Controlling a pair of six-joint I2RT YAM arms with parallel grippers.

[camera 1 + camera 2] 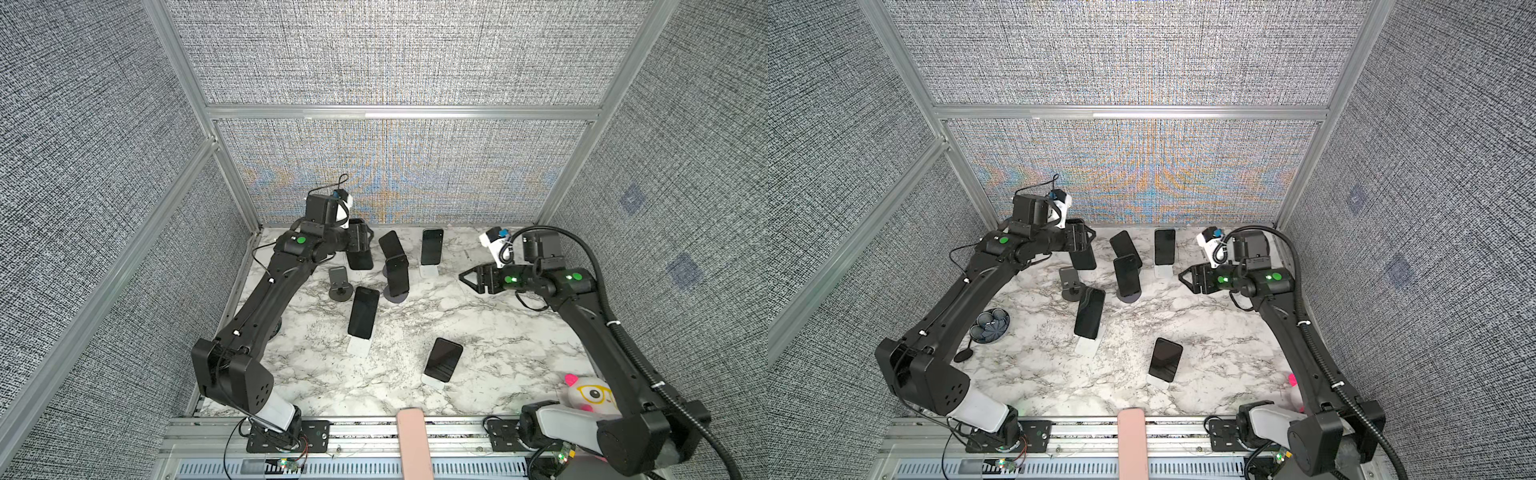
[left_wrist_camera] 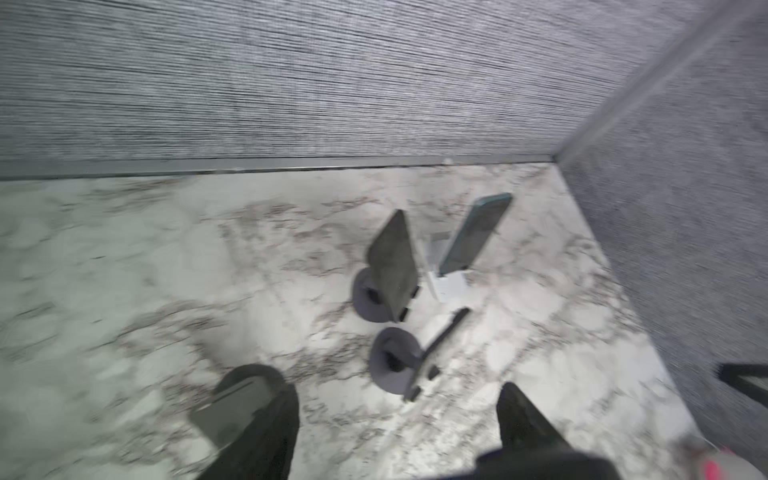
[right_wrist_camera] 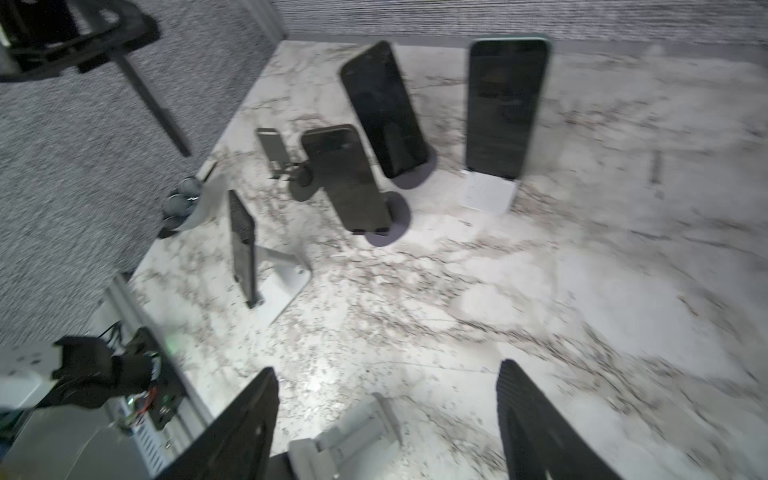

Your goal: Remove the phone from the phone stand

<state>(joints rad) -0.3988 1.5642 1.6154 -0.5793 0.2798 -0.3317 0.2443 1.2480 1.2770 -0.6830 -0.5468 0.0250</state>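
Note:
Several black phones lean on stands on the marble table, among them two on dark round stands (image 1: 397,278) (image 1: 390,247) and three on white stands (image 1: 432,246) (image 1: 363,311) (image 1: 443,359). A dark stand (image 1: 338,282) stands empty. My left gripper (image 1: 360,239) (image 2: 397,384) hovers at the back left, jaws wide apart. Another phone (image 1: 360,261) shows just under it. In the blurred left wrist view the empty dark stand lies beside the outer side of one finger. My right gripper (image 1: 463,277) (image 3: 386,365) is open to the right of the group.
A blue bowl (image 1: 989,326) and a black spoon (image 1: 963,355) lie under the left arm. A plush toy (image 1: 590,395) sits at the front right. A pink bar (image 1: 413,444) crosses the front rail. Fabric walls close off three sides. A pale folded part (image 3: 353,428) shows below the right fingers.

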